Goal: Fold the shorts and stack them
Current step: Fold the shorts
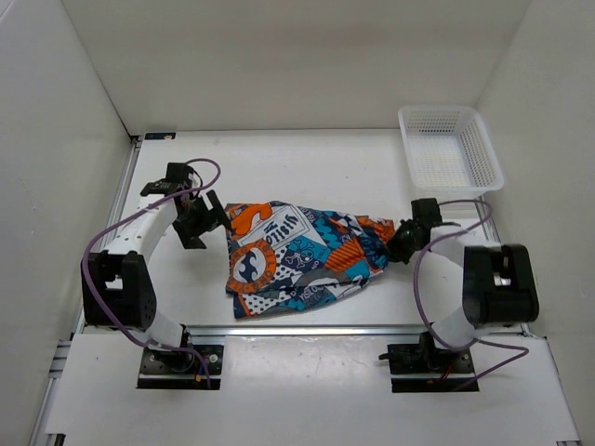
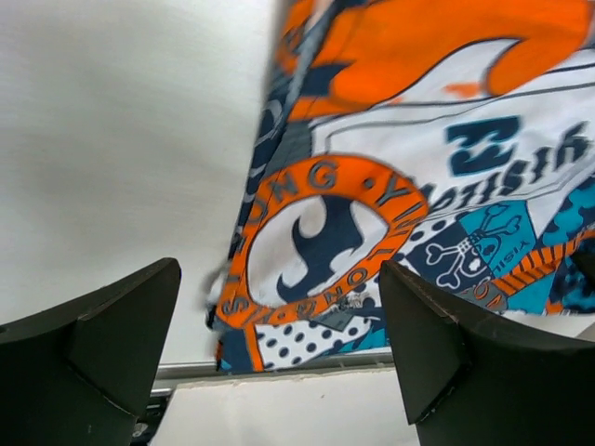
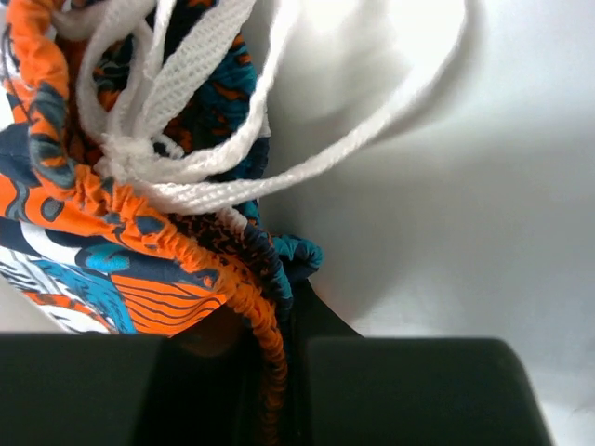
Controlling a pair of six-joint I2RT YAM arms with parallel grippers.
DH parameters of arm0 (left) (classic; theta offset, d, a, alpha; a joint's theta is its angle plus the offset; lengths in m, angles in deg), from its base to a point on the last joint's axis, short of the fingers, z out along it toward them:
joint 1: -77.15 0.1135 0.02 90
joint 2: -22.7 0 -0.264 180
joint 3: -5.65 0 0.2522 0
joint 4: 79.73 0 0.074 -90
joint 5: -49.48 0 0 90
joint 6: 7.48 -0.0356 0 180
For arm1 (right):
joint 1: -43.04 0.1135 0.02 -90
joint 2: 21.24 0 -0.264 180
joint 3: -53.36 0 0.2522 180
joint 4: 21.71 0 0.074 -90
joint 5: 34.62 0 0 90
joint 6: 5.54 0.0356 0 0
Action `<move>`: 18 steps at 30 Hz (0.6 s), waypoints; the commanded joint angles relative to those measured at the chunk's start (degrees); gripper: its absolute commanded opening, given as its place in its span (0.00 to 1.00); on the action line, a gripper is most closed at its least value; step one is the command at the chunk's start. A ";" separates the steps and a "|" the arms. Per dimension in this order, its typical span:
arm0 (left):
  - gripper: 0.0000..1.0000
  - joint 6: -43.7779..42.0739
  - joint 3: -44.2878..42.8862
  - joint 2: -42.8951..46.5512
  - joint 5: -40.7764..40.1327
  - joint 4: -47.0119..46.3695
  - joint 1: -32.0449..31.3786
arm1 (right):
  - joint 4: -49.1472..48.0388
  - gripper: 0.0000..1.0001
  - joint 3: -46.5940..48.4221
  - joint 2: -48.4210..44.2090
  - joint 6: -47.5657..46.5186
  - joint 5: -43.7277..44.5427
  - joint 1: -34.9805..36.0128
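The shorts (image 1: 297, 255), printed in orange, turquoise, white and black, lie spread on the white table, bunched to a point at their right end. My right gripper (image 1: 402, 243) is shut on that end: in the right wrist view the orange elastic waistband (image 3: 200, 269) runs down between the closed fingers, with the white drawstring (image 3: 186, 139) knotted above. My left gripper (image 1: 203, 221) is open and empty, just left of the shorts' left edge. In the left wrist view its two fingers (image 2: 437, 344) stand wide apart over the orange ring print (image 2: 321, 237).
A white plastic mesh basket (image 1: 449, 149) stands at the back right of the table. White walls close in the left, back and right sides. A metal rail (image 1: 307, 327) runs along the table's near edge, close to the shorts' lower hem.
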 commanded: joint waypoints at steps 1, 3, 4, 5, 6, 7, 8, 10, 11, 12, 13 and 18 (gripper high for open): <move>0.97 -1.56 1.53 1.40 -0.42 1.60 0.50 | -1.97 0.00 -7.47 -6.82 12.06 2.99 2.01; 0.97 -1.56 2.32 1.92 -0.41 1.60 -0.29 | -3.03 0.00 -9.52 -10.95 14.47 3.96 2.54; 0.97 -1.56 2.85 2.62 -0.41 1.60 -1.16 | -1.99 0.00 -9.52 -11.84 15.26 4.76 2.54; 0.99 -2.17 3.90 2.63 -0.41 1.60 -1.17 | -1.97 0.00 -9.52 -12.45 15.27 5.37 3.06; 0.99 -2.17 4.52 2.63 -1.63 1.60 -1.17 | -1.10 0.00 -9.52 -13.07 15.27 6.69 3.07; 0.99 -2.17 5.13 2.63 -2.95 2.12 -1.17 | -0.31 0.00 -8.13 -13.08 15.27 6.70 3.07; 0.98 -1.48 6.70 2.63 -3.92 2.13 -1.17 | -0.30 0.00 -8.12 -13.08 14.75 6.70 3.07; 0.91 -0.77 8.12 2.63 -2.70 2.13 -1.17 | 0.49 0.00 -6.45 -13.08 14.74 7.40 3.07; 0.91 1.15 9.78 2.63 -2.70 1.26 -1.78 | 1.18 0.00 -6.45 -13.08 14.74 7.40 3.07; 0.89 2.12 10.58 2.63 -1.74 0.29 -1.79 | 1.19 0.00 -6.45 -13.08 14.22 7.40 3.07; 0.89 3.09 11.46 3.15 -1.73 0.28 -2.57 | 1.19 0.00 -5.84 -13.08 14.22 7.40 3.07; 0.81 9.41 17.25 4.39 0.28 -2.52 -5.12 | 1.89 0.00 -4.69 -13.60 14.22 7.93 3.07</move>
